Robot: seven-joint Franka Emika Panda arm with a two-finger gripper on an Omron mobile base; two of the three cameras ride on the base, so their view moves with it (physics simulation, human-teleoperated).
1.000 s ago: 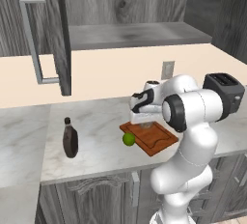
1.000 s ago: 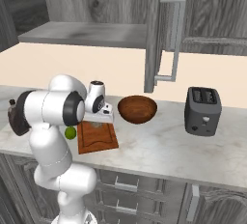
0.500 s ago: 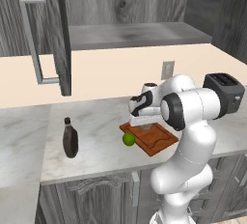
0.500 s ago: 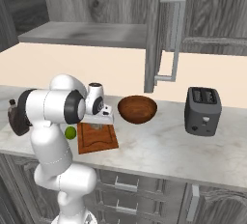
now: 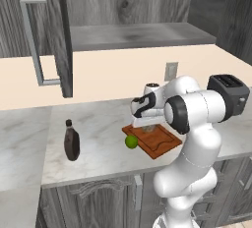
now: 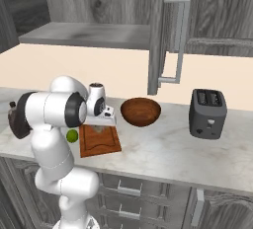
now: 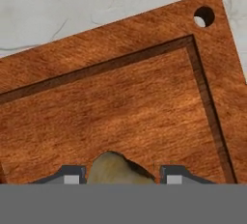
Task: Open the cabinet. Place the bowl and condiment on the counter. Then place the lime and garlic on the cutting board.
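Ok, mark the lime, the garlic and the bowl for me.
lime [image 5: 131,142]: left base view, middle of the green ball.
garlic [image 7: 116,170]: hand view, the pale bulb's top, between the tool's tips.
bowl [image 6: 141,111]: right base view, inside of the brown bowl.

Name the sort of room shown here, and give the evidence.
A kitchen, computer-rendered: a marbled counter carrying a toaster and a cutting board, with a wall cabinet above.

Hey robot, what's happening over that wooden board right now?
Gripper low over cutting board, garlic between its fingertips, grip unclear. Lime at the board's edge, not clearly on it. Nothing in the way.
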